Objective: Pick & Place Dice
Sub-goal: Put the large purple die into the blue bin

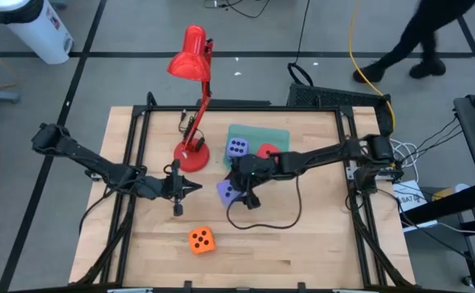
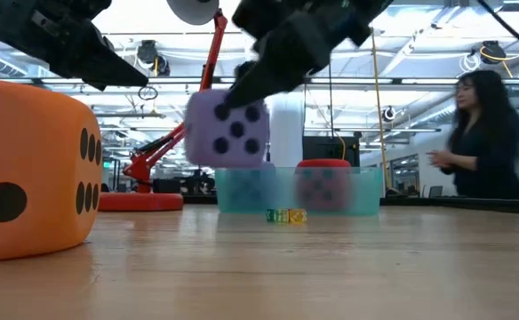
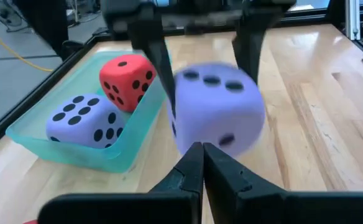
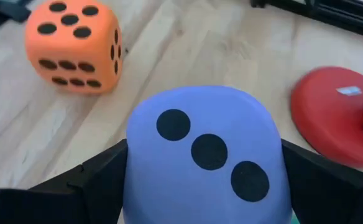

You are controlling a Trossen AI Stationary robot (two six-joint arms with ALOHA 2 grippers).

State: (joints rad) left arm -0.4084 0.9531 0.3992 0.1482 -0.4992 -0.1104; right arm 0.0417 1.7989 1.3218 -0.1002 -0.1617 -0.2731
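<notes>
Gripping one purple-blue foam die (image 4: 207, 155), the right end effector (image 1: 239, 189) hangs above the wooden desk (image 1: 302, 236); the left end effector (image 1: 195, 186) is closed and empty; two more dice sit in the teal tray (image 3: 38, 144), one orange die (image 1: 202, 239) apart.

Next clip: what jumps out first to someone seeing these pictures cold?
The right claw grips a purple-blue die lifted off the table, near the teal tray, which already holds a second purple-blue die and a red die. An orange die sits alone near the table's front edge, and a red desk lamp stands beside the tray.
</notes>
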